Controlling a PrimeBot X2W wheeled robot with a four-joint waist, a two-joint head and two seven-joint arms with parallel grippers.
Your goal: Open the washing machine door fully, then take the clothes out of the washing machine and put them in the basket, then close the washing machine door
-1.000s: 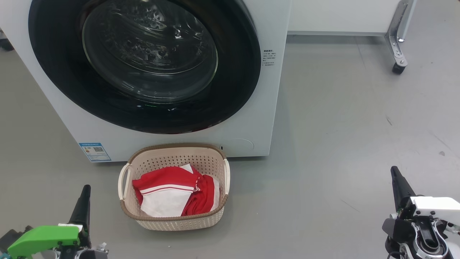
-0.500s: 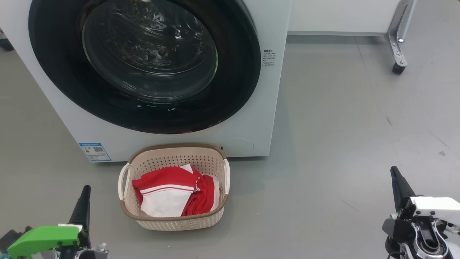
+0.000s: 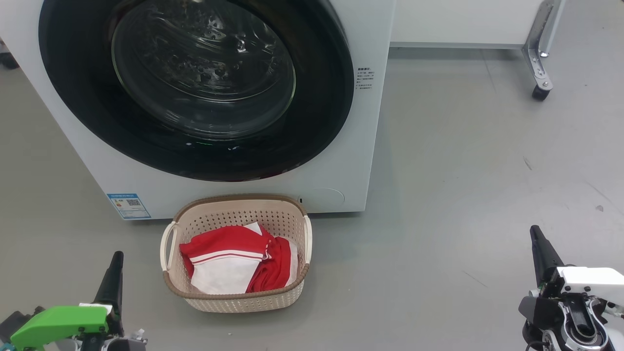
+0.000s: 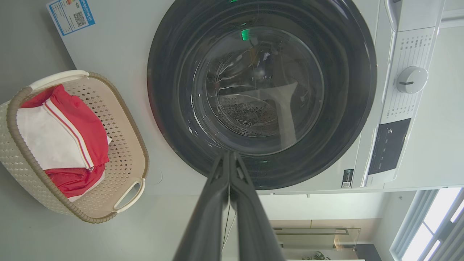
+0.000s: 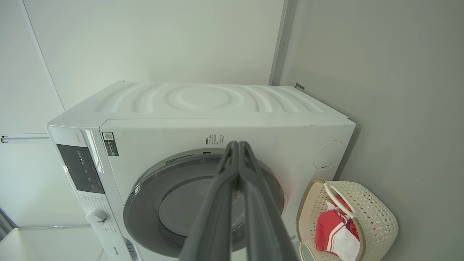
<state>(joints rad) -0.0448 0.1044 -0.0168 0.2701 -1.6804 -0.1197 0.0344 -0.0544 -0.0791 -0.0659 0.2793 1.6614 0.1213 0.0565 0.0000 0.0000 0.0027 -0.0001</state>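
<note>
Nothing has shifted in the last second: both arms sit idle, the left gripper (image 3: 116, 258) and right gripper (image 3: 535, 234) each clenched on nothing. Straight ahead of the left jaws, the washing machine door (image 4: 261, 90) sits against the washing machine (image 3: 370, 146) and looks shut. The red-and-white clothes (image 3: 229, 263) lie heaped in the basket (image 3: 234, 199), between the two grippers and nearer the left. They look soft, light and floppy, best pinched at a raised fold. The door looks rigid and glossy, so I'd hook its rim edge.
</note>
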